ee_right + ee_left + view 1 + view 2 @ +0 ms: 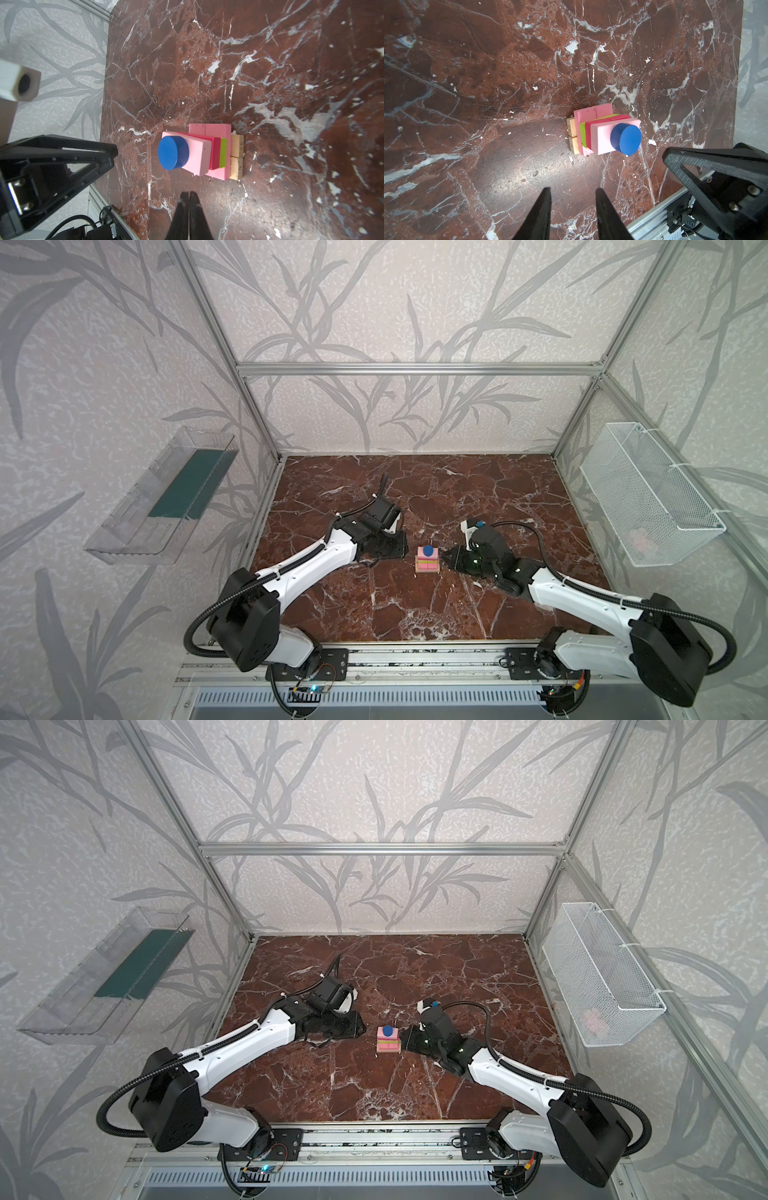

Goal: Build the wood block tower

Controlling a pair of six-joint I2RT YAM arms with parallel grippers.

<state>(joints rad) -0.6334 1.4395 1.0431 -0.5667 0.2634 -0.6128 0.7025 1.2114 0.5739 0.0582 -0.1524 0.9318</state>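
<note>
stacked painted wood block tower (427, 560) mid red marble surface (415, 605), round blue wooden disc (428, 550) topmost | right gripper (189, 193) at its 3 o'clock, jaws pressed together, empty | left gripper (572, 190) at 9 o'clock, narrowly parted, empty | step: build looks nearly finished | next: bring both grippers in to straighten the tower

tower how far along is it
Looks nearly finished: tan bars at the base, pink bars, green bar and red bar above, blue disc on top. Nothing in hand: left tool open and empty, right tool shut, both off the tower. No loose blocks show, so only straightening the skewed upper blocks seems left.
</note>
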